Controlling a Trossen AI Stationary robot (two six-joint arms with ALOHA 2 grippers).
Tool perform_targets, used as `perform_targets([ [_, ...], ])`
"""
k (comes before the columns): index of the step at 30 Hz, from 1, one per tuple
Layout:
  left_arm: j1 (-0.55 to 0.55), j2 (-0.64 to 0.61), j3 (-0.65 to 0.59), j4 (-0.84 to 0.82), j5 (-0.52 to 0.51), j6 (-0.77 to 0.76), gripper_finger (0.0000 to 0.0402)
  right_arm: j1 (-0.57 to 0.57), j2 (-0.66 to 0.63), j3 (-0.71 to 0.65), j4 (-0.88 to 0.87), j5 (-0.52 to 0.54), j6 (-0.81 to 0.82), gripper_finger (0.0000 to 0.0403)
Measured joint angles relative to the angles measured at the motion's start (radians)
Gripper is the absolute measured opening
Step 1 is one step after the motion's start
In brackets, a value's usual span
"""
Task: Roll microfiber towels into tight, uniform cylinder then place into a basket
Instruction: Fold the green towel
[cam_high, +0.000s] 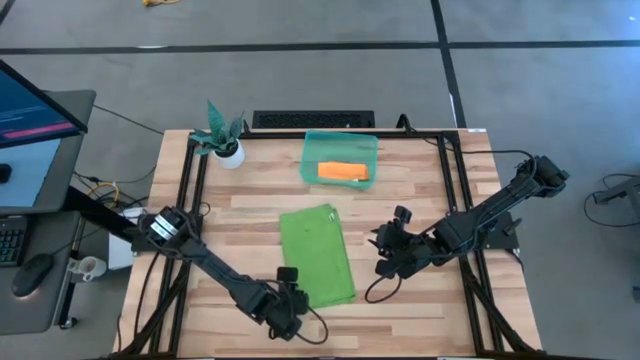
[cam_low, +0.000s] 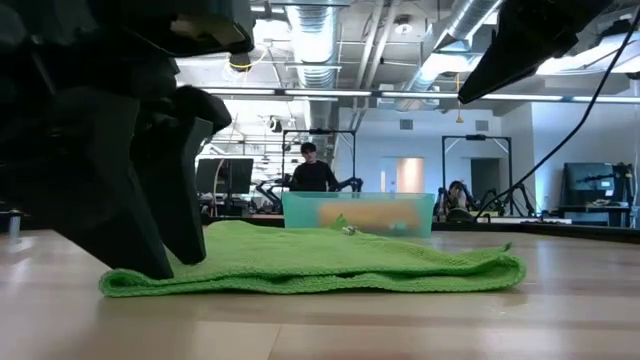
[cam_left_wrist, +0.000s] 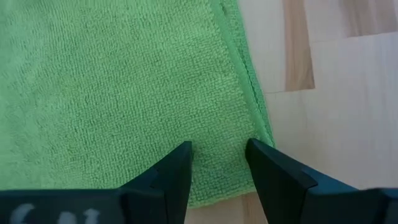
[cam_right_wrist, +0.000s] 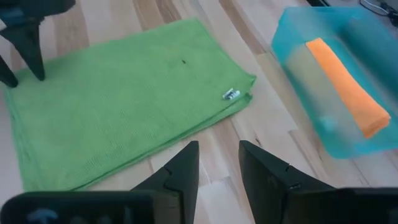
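Note:
The green towel (cam_high: 318, 255) lies folded flat in the middle of the table; it also shows in the low view (cam_low: 330, 262). The orange towel (cam_high: 345, 172) lies rolled in the teal basket (cam_high: 312, 150) at the far side. My left gripper (cam_left_wrist: 219, 149) is open, fingers pointing down over the green towel's near left corner (cam_high: 296, 296). My right gripper (cam_right_wrist: 217, 152) is open and empty above bare table, just right of the green towel (cam_right_wrist: 124, 99). My left gripper's open fingers (cam_low: 160, 250) come down from above at the green towel's near edge (cam_left_wrist: 217, 186), one on either side of a strip of cloth. In the low view their tips reach the towel's level. I cannot tell whether they touch the cloth.
A potted plant in a white pot (cam_high: 225, 140) stands at the far left, and a black bar (cam_high: 313, 119) lies along the far edge. Bare wood lies on both sides of the green towel. People (cam_low: 312, 170) show in the room beyond the table.

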Motion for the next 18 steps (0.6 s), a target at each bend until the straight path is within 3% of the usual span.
perform_targets([
  [7, -0.039, -0.017, 0.106, -0.222, -0.056, 0.045, 0.0153, 0.005, 0.0, 0.0, 0.099, 0.002, -0.097, 0.0134],
  [14, -0.11, -0.022, 0.233, -0.529, -0.139, -0.078, 0.0153, 0.051, 0.0, 0.0, 0.391, -0.002, -0.358, 0.0134],
  [18, -0.166, -0.024, 0.251, -0.558, -0.174, -0.121, 0.0153, 0.112, 0.0, 0.0, 0.443, -0.026, -0.389, 0.0134],
])
